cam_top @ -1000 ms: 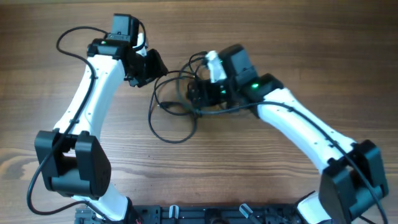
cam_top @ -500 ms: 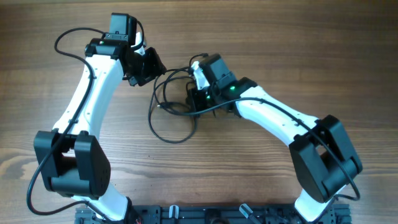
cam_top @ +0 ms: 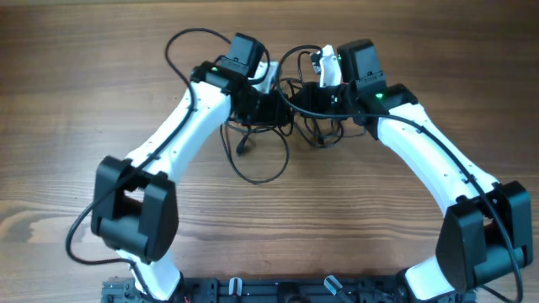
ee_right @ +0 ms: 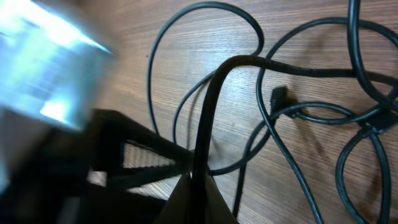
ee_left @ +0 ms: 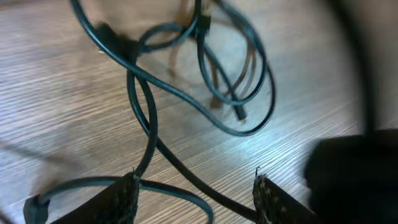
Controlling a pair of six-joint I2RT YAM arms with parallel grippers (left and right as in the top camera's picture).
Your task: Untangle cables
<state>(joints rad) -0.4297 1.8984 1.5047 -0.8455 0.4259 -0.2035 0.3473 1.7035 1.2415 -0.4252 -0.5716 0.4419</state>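
Overhead
Cables: the cables (cam_top: 296, 114) lie as a tangle on the wooden bench (cam_top: 101, 76), well clear of the far edge and about midway between the left and right edges.
Loose loop: one open loop (cam_top: 257, 180) runs out of the tangle toward the near edge.
Plug: a small plug end (cam_top: 242, 150) lies inside that loop.
Left gripper: the left gripper (cam_top: 271, 108) sits at the left side of the tangle, its arm reaching in from the near-left corner.
Right gripper: the right gripper (cam_top: 310, 97) sits at the right side of the tangle, just beside the left one, its arm reaching in from the near-right corner.
Finger state: cannot be read from above, as both heads cover their tips.

Left wrist
Fingers: the two fingertips (ee_left: 127, 199) of the left gripper (ee_left: 196, 199) stand well apart.
Cords: two strands of the cables (ee_left: 152, 124) pass through the gap between them without being pinched.
Beyond: further loops cross on the wood, and a short plug end (ee_left: 239, 113) lies within them.
Lower right: a dark blurred mass that I cannot identify.

Right wrist
Fingers: the right gripper (ee_right: 194, 196) is drawn together on one strand of the cables (ee_right: 211, 106).
Strand: it rises straight from the tips to a bend above.
Loops: other cords curve across the wood to the right, with a plug end (ee_right: 278, 95) among them.
Left side: bright and dark blur, too smeared to tell.
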